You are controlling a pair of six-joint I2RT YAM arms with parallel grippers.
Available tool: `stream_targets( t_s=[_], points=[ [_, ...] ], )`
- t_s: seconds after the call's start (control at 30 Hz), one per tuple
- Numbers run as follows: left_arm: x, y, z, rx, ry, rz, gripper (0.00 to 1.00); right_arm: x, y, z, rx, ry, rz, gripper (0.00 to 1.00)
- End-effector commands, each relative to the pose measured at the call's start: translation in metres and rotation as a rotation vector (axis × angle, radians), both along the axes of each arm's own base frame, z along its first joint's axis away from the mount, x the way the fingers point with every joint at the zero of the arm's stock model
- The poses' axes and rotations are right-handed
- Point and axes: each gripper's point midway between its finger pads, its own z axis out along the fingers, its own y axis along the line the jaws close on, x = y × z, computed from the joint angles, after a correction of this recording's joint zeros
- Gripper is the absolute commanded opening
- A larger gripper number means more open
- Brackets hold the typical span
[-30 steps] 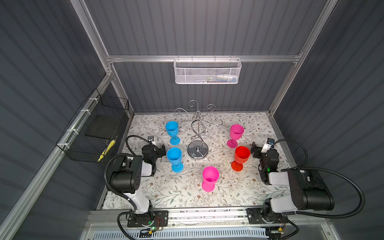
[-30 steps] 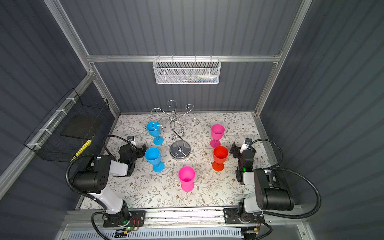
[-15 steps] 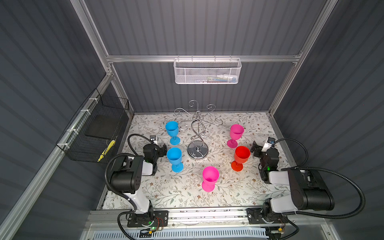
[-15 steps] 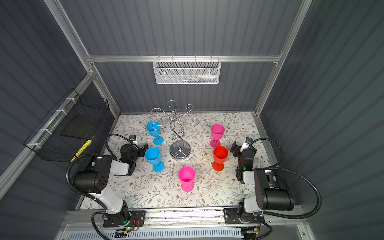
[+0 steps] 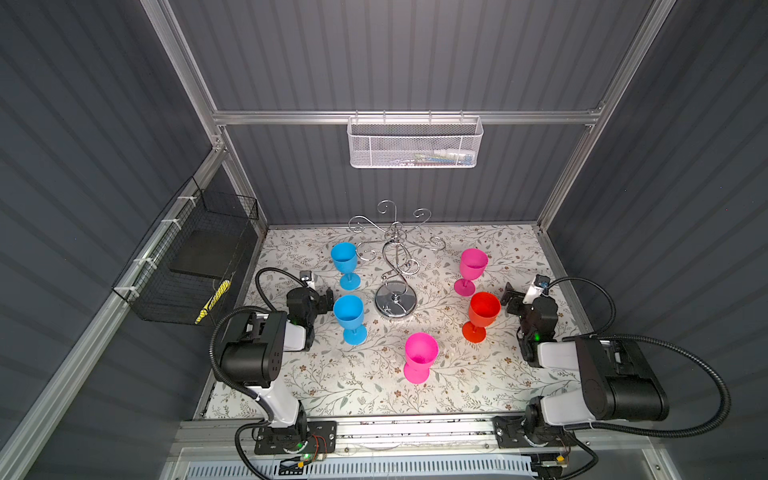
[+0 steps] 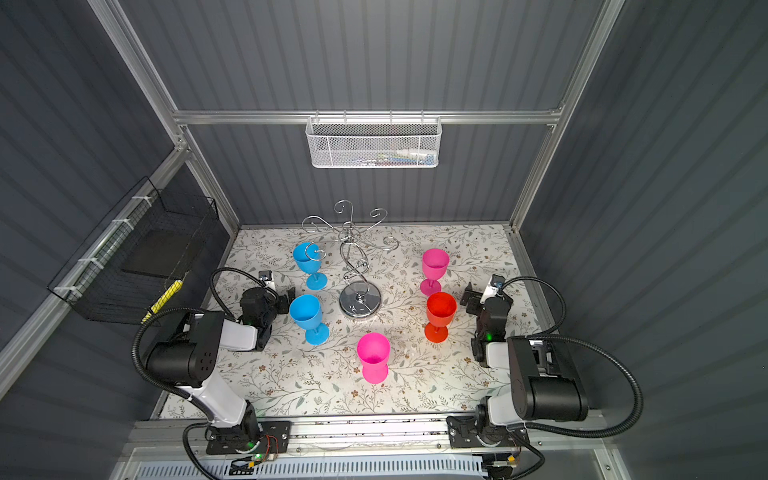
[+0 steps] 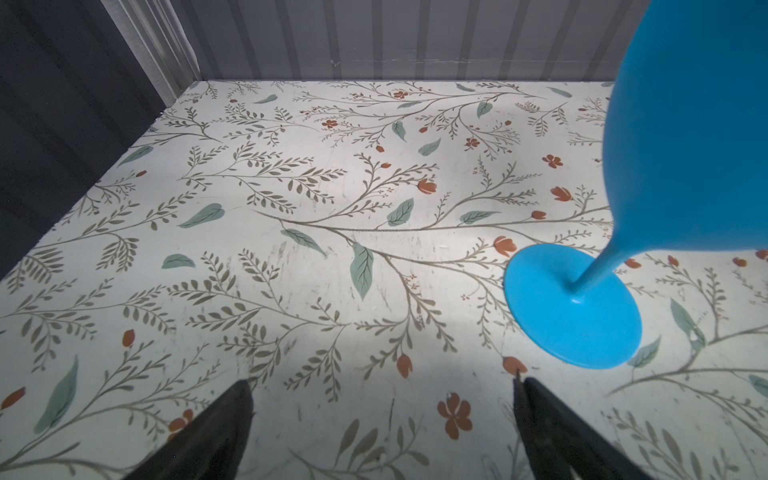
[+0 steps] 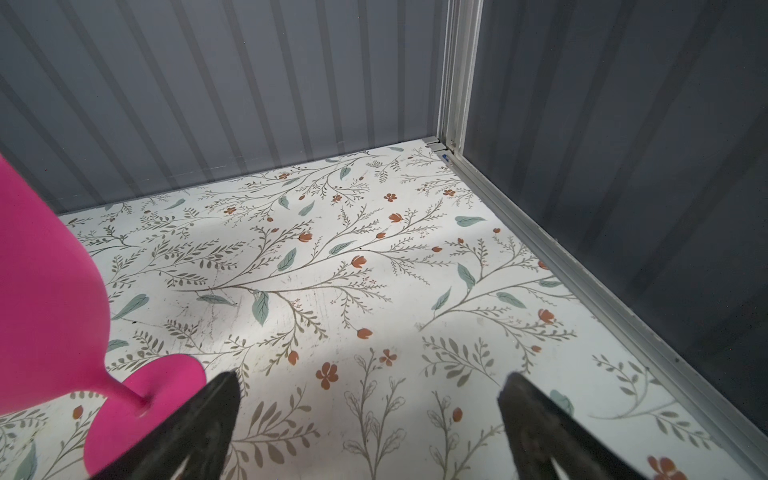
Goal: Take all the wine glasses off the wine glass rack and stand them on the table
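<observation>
Your wine glass rack [image 5: 395, 266] stands upright near the back middle of the floral table [image 5: 374, 386]: shiny chrome wire, S-curved stem, curled scroll-tipped arms, round mirror disc base. You have five plastic glasses standing on the table around it: two blue [image 5: 344, 259] [image 5: 349, 316] on the left, two pink [image 5: 473, 268] [image 5: 420, 355], one red [image 5: 483, 313]. Left gripper [image 7: 382, 415] sits low beside the nearer blue glass, jaws spread wide, empty. Right gripper [image 8: 370, 415] sits near the red glass, likewise spread wide and empty.
</observation>
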Motion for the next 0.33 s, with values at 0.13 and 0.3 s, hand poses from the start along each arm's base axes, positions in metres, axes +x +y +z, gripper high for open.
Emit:
stream_targets(
  t_s=[0.13,0.3],
  points=[
    [0.0012,0.0029,-0.0004,0.026,0.001,0.003,1.00,0.0086,-0.0039,0.0055,-0.007,-0.001,-0.022,0.99],
    [0.0011,0.0029,-0.0005,0.025,0.002,0.003,1.00,0.0066,-0.0035,0.0061,-0.011,-0.003,-0.021,0.99]
  ],
)
